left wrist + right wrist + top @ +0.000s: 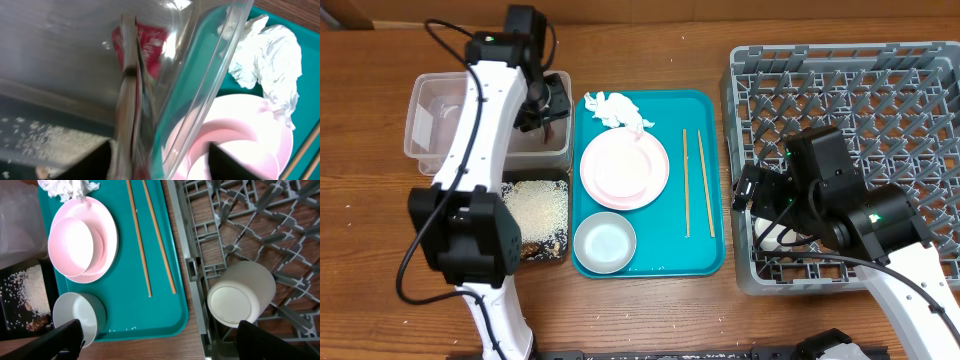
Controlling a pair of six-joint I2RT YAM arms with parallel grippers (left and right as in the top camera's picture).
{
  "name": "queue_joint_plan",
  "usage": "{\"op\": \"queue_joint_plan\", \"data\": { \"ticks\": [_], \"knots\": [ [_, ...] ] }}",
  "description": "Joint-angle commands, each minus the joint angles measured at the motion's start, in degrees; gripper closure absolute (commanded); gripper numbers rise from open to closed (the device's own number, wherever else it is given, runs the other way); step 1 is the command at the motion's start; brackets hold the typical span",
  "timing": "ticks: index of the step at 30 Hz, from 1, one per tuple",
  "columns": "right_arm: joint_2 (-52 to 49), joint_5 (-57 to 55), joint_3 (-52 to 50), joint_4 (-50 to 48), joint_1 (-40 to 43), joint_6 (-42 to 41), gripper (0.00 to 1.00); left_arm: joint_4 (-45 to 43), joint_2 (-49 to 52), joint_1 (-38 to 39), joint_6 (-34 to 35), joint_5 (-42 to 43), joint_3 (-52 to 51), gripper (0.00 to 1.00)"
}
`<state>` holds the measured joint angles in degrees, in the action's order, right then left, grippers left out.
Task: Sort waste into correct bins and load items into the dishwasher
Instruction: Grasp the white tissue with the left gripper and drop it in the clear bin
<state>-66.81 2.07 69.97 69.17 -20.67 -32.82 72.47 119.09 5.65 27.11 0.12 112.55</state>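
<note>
My left gripper (550, 108) (159, 162) is open and is above the inside of the clear tub (430, 115) (200, 65), near its right wall. The red wrapper (142, 45) shows inside the tub, just ahead of the fingers. My right gripper (752, 195) (160, 342) is open and empty over the front left corner of the grey dish rack (880, 90) (250, 225). The white cup (242, 300) lies in the rack there. The napkin (613, 108) (67, 189) (265, 50), plate (624, 168) (82, 240) (245, 135), bowl (604, 243) (75, 317) and chopsticks (698, 180) (150, 235) lie on the teal tray.
The teal tray (705, 255) (150, 315) sits between the bins and the rack. The black tray (558, 250) (22, 300) in front of the tub holds the rice scraps (535, 205) (40, 140). The left arm reaches over both bins.
</note>
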Motion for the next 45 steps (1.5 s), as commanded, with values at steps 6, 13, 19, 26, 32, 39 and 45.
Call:
{"op": "queue_joint_plan", "data": {
  "ticks": [6,13,19,26,32,39,45],
  "knots": [
    [0.24,-0.46,0.81,-0.50,0.17,-0.24,0.00,-7.65,0.09,2.12,-2.45,2.47,3.43,0.00],
    [0.24,-0.48,0.81,-1.33,0.17,-0.24,0.00,-19.30,8.04,12.66,-15.56,-1.66,2.97,0.01],
    [0.24,-0.44,0.81,-1.31,0.17,-0.24,0.00,-22.64,16.22,16.33,-5.11,-6.75,2.99,0.12],
    [0.24,-0.46,0.81,-1.33,0.17,-0.24,0.00,-23.65,19.19,16.06,0.72,-6.01,2.99,0.62],
    [0.24,-0.48,0.81,-1.31,0.17,-0.22,0.00,-18.34,16.35,15.61,0.79,4.26,9.05,0.96],
    [0.24,-0.48,0.81,-1.29,0.17,-0.22,0.00,-5.88,5.73,12.17,0.79,0.98,19.26,0.96],
    [0.24,-0.48,0.81,-1.36,0.17,-0.22,0.00,8.59,1.51,5.60,0.74,-6.62,18.73,0.96]
  ]
}}
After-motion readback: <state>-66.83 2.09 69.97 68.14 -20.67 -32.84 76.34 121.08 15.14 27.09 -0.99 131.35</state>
